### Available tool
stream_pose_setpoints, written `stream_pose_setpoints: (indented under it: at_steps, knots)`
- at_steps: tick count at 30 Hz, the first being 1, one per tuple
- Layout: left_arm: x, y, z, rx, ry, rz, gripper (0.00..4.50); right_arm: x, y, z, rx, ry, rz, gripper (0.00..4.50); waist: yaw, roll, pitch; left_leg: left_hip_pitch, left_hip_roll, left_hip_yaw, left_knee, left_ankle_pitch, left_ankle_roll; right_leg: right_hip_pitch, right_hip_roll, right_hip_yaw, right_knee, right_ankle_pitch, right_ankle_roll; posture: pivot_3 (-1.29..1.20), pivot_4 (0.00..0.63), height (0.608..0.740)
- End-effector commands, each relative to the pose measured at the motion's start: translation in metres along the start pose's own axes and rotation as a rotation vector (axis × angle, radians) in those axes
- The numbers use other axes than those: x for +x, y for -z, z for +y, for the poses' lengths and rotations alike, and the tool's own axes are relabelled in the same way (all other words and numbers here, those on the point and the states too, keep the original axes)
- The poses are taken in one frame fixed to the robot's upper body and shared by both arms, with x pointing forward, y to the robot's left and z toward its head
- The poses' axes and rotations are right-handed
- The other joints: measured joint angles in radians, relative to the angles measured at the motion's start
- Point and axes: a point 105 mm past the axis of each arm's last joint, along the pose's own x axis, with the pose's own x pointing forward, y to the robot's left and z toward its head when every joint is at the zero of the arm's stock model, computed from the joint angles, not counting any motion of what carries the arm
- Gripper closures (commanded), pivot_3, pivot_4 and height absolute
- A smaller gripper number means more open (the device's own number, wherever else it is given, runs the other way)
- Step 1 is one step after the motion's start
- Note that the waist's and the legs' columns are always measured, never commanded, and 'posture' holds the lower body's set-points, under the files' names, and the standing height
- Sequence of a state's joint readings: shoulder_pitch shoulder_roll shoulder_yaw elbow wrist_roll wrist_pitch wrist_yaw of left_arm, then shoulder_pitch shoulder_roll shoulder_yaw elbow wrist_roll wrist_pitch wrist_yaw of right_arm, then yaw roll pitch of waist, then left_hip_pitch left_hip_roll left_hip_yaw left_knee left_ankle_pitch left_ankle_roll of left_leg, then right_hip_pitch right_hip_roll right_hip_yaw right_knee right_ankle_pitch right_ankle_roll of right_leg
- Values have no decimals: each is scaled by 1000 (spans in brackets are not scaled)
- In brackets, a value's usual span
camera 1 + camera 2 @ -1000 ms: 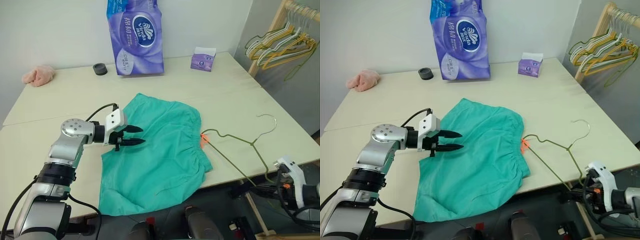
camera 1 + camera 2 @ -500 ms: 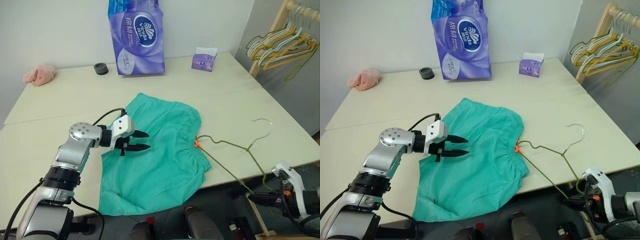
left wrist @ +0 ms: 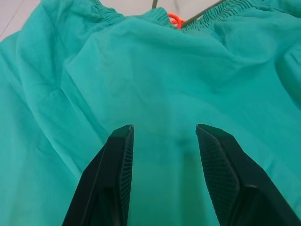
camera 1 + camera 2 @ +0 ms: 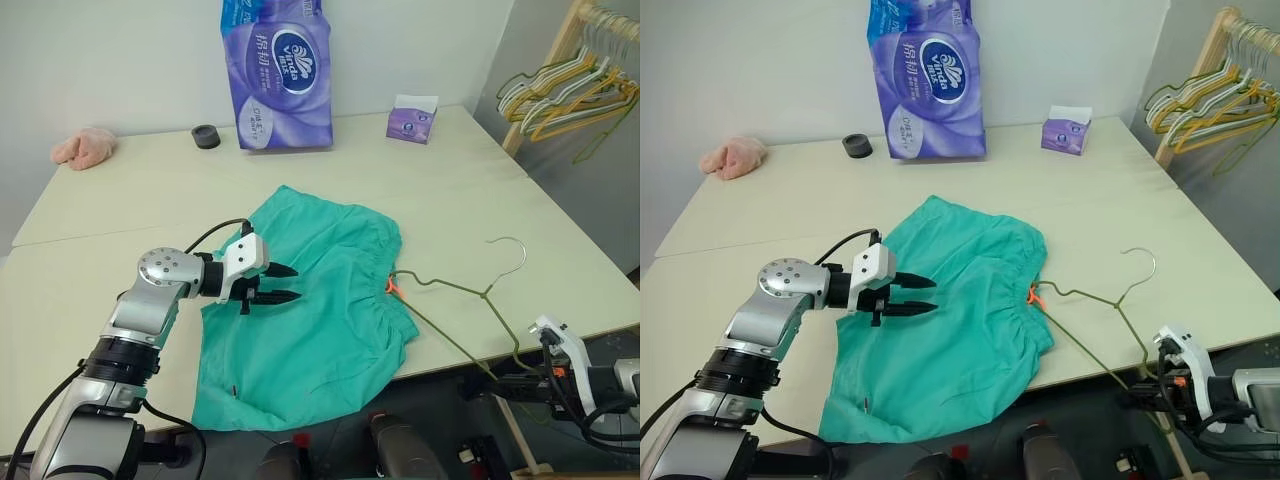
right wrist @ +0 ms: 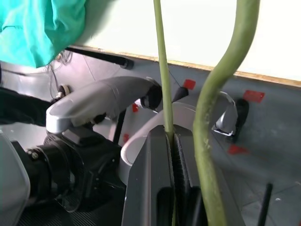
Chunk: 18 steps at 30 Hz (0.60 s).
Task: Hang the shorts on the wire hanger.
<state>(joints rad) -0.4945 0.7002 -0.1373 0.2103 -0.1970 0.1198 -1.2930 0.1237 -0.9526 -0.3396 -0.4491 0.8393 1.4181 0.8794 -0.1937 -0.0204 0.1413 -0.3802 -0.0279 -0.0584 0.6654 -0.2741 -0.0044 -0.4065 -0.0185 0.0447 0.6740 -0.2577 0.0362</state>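
The teal-green shorts [image 4: 320, 320] lie flat on the table, waistband to the right, with the orange drawstring [image 4: 391, 286] at its edge. My left gripper [image 4: 285, 284] hovers open just over the left part of the shorts; in the left wrist view its fingers [image 3: 117, 174] are apart with only fabric beneath. The olive wire hanger [image 4: 450, 288] lies aslant over the table's front right edge, one corner by the drawstring, its hook [image 4: 510, 250] pointing away. My right gripper [image 4: 500, 384] sits below the table edge, shut on the hanger's lower wire [image 5: 162, 94].
A purple toilet-paper pack [image 4: 283, 70], a black roll [image 4: 206, 136], a small tissue box [image 4: 412, 118] and a pink cloth [image 4: 83, 146] stand along the back of the table [image 4: 480, 190]. A wooden rack with yellow and light-green hangers [image 4: 565, 85] is at far right.
My right gripper has carried the hanger leftward, bringing its corner closer to the drawstring at the waistband. The left gripper stays open over the shorts.
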Motion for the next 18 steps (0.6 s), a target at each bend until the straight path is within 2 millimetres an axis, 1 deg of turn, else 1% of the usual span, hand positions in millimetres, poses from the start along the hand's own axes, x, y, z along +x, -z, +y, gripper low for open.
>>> stream_pose_setpoints:
  at_steps: [1, 4, 6, 9, 11, 15, 18]
  knots:
    - [-2, -8, 2, 44, -17, -10, 2290, 8, -16, 9, 4, -74, -48, 4500, -2, 0, 0, 0, 0, 0, 0, 0, 0, 0, 0, 0, 0, 0, 0, -288, 129, 740]
    - [-1, -9, 2, 50, -18, -8, 2290, 18, -31, 11, 15, -106, -87, 4500, -3, 0, 0, 0, 1, 0, -1, 0, 0, 0, 0, 1, 0, 0, 0, -283, 128, 740]
    - [-1, -9, 3, 53, -23, -9, 2290, 21, -42, 14, 21, -134, -116, 4500, -2, 0, 0, 0, 1, -1, 0, 0, 0, 0, 0, 1, 0, 0, 0, -281, 127, 740]
    - [-2, -10, 6, 52, -39, -12, 2290, 24, -49, 20, 24, -165, -116, 4500, 0, 0, 0, 0, 0, 0, 0, 0, 0, 0, 0, 1, 0, 0, 0, -276, 126, 740]
    - [-3, -10, 8, 48, -58, -18, 2290, 27, -47, 20, 42, -166, -93, 4500, 1, 0, 0, -1, 0, -1, 0, 0, 0, 0, 0, 0, 0, 0, 0, -272, 125, 740]
    - [-8, -10, 16, 37, -110, -27, 2290, 31, -27, 16, 72, -134, 9, 4500, 2, 0, 0, -1, 0, -1, 0, 0, 0, 0, -1, 0, 0, 0, 0, -267, 126, 740]
    - [-13, -4, 21, 32, -142, -10, 2290, 32, -21, 13, 88, -120, 46, 4500, 1, 0, 0, -1, 0, -1, 0, 0, 0, 0, -1, 0, 0, 0, 0, -264, 126, 740]
